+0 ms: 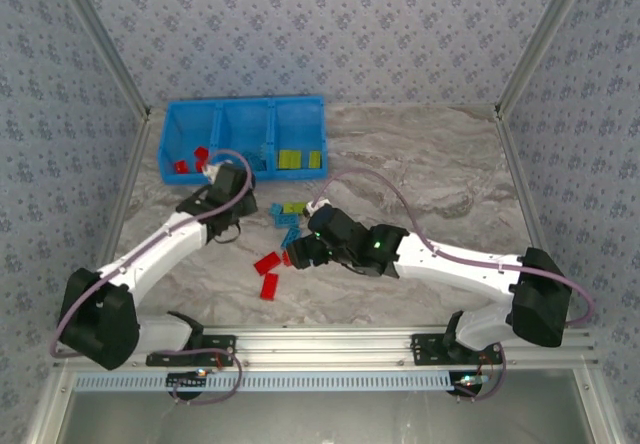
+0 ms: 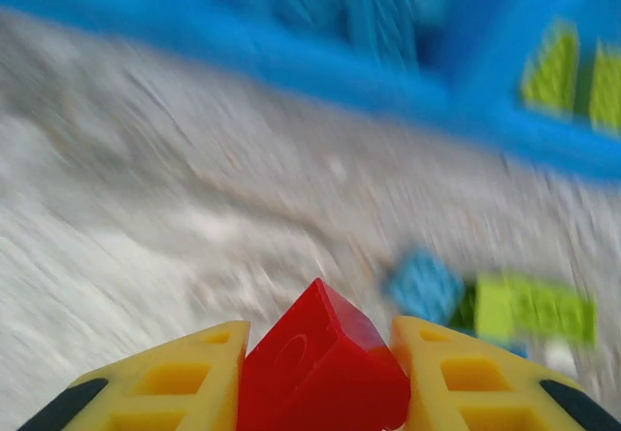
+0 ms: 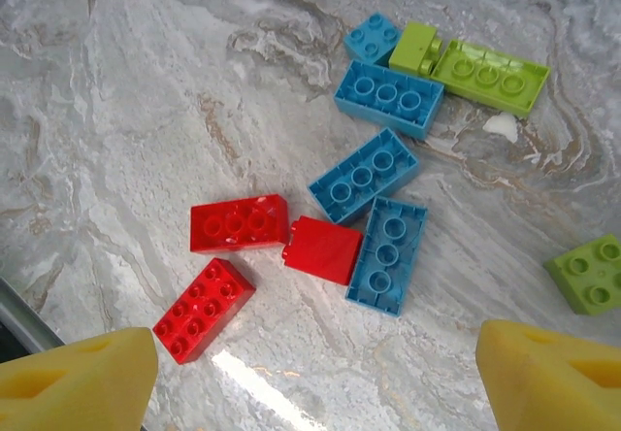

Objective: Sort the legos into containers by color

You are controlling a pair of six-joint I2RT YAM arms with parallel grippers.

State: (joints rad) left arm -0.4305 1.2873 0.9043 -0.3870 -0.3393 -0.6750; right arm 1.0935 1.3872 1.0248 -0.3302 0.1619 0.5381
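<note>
Before the spread right gripper (image 3: 315,373) lie three red, four blue, three green legos (image 3: 364,175); the left wrist view adds the left gripper (image 2: 320,378) pinching a red brick (image 2: 318,353).

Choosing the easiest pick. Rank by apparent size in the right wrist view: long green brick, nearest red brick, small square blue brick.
1. The long green brick and nearest red brick: look alike; red is nearer the camera, so unranked.
2. The small square blue brick: smallest.
</note>
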